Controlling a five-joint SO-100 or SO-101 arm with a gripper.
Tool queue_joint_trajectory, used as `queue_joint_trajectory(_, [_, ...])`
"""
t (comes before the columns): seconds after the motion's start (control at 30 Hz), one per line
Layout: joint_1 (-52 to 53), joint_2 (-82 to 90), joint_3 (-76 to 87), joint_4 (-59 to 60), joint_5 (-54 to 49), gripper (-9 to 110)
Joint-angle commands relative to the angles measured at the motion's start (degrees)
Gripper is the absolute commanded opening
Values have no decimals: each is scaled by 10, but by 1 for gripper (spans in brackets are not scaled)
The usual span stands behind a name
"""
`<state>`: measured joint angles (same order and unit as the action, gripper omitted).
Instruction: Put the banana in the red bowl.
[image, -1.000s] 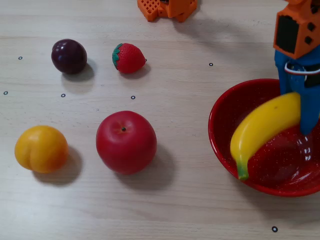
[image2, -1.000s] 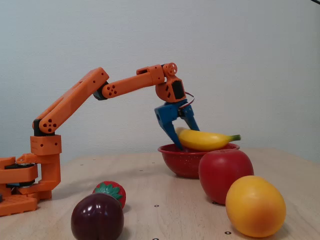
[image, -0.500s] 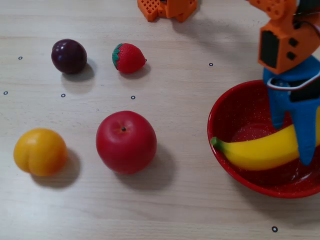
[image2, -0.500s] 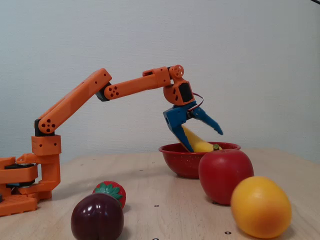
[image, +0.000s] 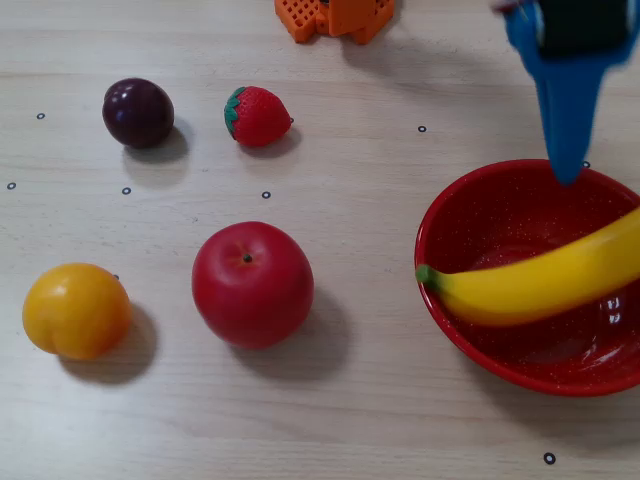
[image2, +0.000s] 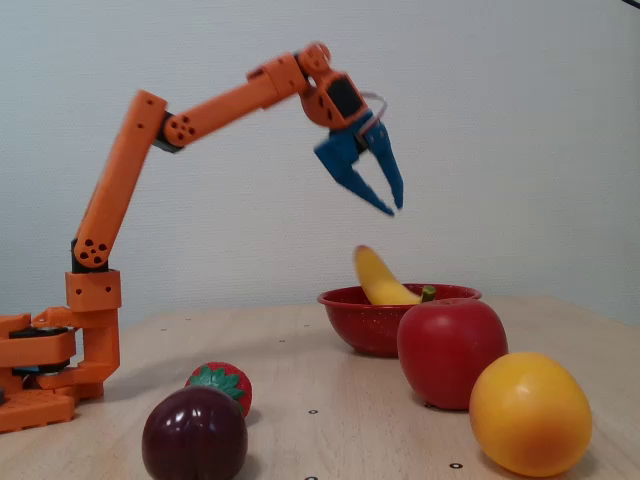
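The banana (image: 540, 285) lies across the red bowl (image: 470, 190) at the right of a fixed view, green stem at the bowl's left rim, its other end past the frame edge. From the side, the banana (image2: 375, 280) leans up out of the red bowl (image2: 355, 325). My gripper (image2: 394, 209) hangs high above the bowl, well clear of the banana, its blue fingertips nearly together with nothing between them. From above, the gripper (image: 569, 172) is blurred and tapers to one tip over the bowl's far rim.
A red apple (image: 252, 284) and a yellow-orange fruit (image: 77, 311) sit left of the bowl. A strawberry (image: 258, 116) and a dark plum (image: 138, 113) lie farther back. The arm's orange base (image: 335, 15) stands at the top edge.
The gripper let go of the banana, rose well above the bowl and drew its fingers together. The banana turned and settled across the bowl. The yellow-orange fruit rolled slightly.
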<state>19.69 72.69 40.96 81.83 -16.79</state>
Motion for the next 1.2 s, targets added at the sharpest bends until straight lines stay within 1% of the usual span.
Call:
queue_joint_trajectory(0.0, [-15, 118, 7, -1, -12, 0])
queue_joint_trajectory(0.13, [-40, 228, 111, 4, -24, 0])
queue_joint_trajectory(0.33, [-104, 451, 358, -17, -30, 0])
queue_joint_trajectory(0.57, [-188, 676, 621, -23, -11, 0])
queue_joint_trajectory(0.67, [-214, 767, 725, -49, 5, 0])
queue_joint_trajectory(0.93, [-235, 1001, 983, -105, 9, 0])
queue_joint_trajectory(1.17, [-258, 1119, 1152, -130, 4, 0])
